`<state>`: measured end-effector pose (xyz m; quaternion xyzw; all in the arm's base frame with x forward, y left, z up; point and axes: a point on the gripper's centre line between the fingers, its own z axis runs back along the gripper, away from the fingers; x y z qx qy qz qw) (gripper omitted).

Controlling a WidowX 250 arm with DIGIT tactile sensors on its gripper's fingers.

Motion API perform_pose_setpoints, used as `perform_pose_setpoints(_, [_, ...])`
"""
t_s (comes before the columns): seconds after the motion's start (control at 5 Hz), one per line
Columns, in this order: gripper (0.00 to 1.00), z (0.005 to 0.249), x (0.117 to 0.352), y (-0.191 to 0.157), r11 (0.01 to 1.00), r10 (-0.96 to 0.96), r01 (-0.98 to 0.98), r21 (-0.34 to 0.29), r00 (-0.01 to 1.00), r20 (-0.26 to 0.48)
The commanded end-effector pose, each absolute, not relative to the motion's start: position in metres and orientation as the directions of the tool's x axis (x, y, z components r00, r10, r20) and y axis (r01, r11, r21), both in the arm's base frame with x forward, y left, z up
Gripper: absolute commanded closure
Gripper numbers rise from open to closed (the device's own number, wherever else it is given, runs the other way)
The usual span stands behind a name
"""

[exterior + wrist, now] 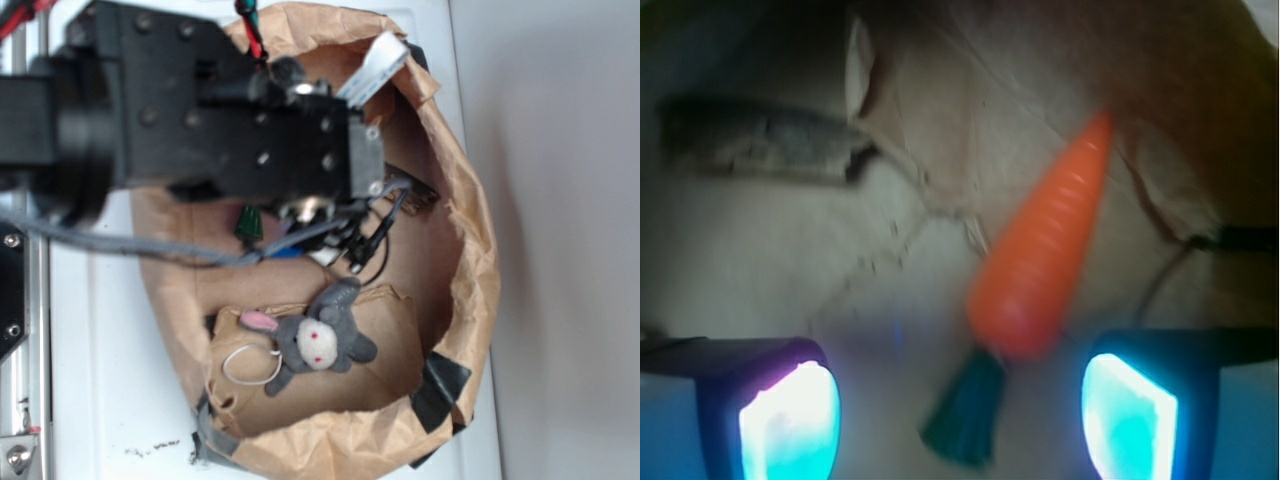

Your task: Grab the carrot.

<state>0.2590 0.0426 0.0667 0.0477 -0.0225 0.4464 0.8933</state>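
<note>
Exterior view, left to right. The robot arm [200, 110] reaches in from the left over a brown paper bag [470, 250] whose rolled-down rim forms a shallow walled tray, presumably to keep the objects within reach. Below the arm's wrist, only the dark green stem [249, 222] of the carrot shows; the orange body is hidden by the arm. Nearer the bag's lower edge lies a grey plush bunny [318, 342], well apart from the stem and not under the arm.

Wrist view, left to right. A dark wood piece [760, 145] rests on the bag floor at upper left. The gripper [960, 415] hangs above the floor with its jaws spread wide, one lit fingertip pad [790, 420] at each lower corner. The carrot [1045, 260] lies flat between and ahead of the pads, tip pointing up-right, stem toward the camera. The jaws straddle the thick stem end, which appears a sensible place for a closing grasp; nothing is yet held.
</note>
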Motion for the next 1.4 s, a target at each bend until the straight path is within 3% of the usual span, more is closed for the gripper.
perform_pose_setpoints(0.0, [0.0,0.056,0.259,0.056,0.541,0.84,-0.837,-0.089,0.53,0.12])
perform_pose_setpoints(0.6, [0.0,0.022,0.255,0.081,0.51,0.858,-0.859,-0.041,0.504,0.102])
perform_pose_setpoints(0.8, [1.0,0.024,0.257,0.08,0.503,0.861,-0.862,-0.059,0.494,0.118])
perform_pose_setpoints(1.0, [1.0,0.03,0.259,0.078,0.518,0.852,-0.852,-0.075,0.505,0.141])
perform_pose_setpoints(1.2, [1.0,0.068,0.257,0.072,0.565,0.824,-0.811,-0.154,0.547,0.146])
